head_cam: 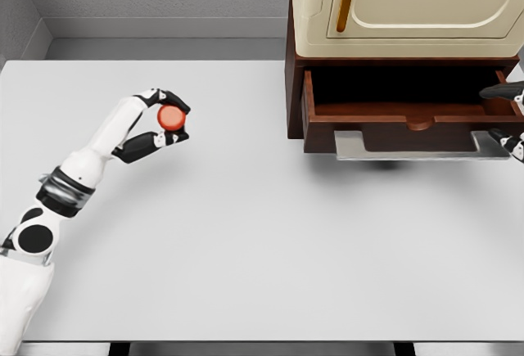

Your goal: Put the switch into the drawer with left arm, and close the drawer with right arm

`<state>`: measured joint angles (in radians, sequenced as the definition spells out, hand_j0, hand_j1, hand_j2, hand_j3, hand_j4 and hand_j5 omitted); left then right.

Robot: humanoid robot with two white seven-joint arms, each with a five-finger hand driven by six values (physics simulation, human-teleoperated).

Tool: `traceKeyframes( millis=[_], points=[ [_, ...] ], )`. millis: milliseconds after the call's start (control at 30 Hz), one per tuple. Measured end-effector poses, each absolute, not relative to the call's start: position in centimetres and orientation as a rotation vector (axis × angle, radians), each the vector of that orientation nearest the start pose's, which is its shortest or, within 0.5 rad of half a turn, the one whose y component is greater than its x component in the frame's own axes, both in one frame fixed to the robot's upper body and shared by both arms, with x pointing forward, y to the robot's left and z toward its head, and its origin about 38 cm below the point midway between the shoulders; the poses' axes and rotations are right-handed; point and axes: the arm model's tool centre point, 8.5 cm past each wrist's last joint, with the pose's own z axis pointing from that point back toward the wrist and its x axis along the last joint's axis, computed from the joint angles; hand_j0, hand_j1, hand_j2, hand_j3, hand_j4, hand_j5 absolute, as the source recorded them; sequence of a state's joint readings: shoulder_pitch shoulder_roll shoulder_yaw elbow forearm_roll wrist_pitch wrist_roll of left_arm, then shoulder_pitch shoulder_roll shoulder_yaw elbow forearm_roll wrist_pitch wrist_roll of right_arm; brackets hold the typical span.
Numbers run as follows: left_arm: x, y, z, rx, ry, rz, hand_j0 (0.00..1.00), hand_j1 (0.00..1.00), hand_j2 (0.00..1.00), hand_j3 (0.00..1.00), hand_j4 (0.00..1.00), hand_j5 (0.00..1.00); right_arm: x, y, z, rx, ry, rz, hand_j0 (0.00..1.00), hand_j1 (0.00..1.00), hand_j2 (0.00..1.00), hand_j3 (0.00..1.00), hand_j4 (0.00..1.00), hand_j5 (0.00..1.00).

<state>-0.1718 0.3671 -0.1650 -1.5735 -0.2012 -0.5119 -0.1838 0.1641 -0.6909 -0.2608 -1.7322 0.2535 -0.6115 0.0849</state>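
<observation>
The robot's left hand (164,123), fingers curled around a round red switch (170,117), holds it over the left part of the white table (246,250). At the table's far right edge, the wooden drawer (409,114) stands pulled open beneath a cream cabinet (409,4), its interior dark. The right hand (508,119) shows only partly beside the drawer; its grip cannot be told.

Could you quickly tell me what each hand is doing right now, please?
Left hand: fingers closed around the red switch.
Right hand: only partly in view at the right edge by the drawer; state cannot be told.
</observation>
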Motion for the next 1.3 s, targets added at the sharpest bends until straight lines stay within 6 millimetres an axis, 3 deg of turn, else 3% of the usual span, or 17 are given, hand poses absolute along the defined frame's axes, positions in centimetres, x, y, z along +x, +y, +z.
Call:
traceKeyframes(
  millis=[300, 700, 1067, 1300],
  points=[
    [39.7, 22.5, 19.4, 0.265, -2.112, -1.065, 0.38, 0.38, 0.38, 0.38, 0.38, 0.38, 30.8, -41.5, 22.7, -0.72, -1.94, 1.149, 0.72, 0.72, 0.72, 0.72, 0.72, 0.72],
    [39.1, 18.7, 22.1, 0.366, -2.192, -1.156, 0.37, 0.37, 0.37, 0.37, 0.37, 0.37, 30.8, -41.6, 22.6, -0.721, -1.939, 1.148, 0.72, 0.72, 0.72, 0.72, 0.72, 0.72],
    [39.0, 14.3, 24.8, 0.461, -2.276, -1.256, 0.36, 0.36, 0.36, 0.36, 0.36, 0.36, 30.8, -41.6, 22.6, -0.722, -1.938, 1.147, 0.72, 0.72, 0.72, 0.72, 0.72, 0.72],
    [38.9, 10.6, 25.6, 0.482, -2.308, -1.323, 0.36, 0.36, 0.36, 0.36, 0.36, 0.36, 30.8, -41.7, 22.5, -0.722, -1.934, 1.143, 0.72, 0.72, 0.72, 0.72, 0.72, 0.72]
  ],
)
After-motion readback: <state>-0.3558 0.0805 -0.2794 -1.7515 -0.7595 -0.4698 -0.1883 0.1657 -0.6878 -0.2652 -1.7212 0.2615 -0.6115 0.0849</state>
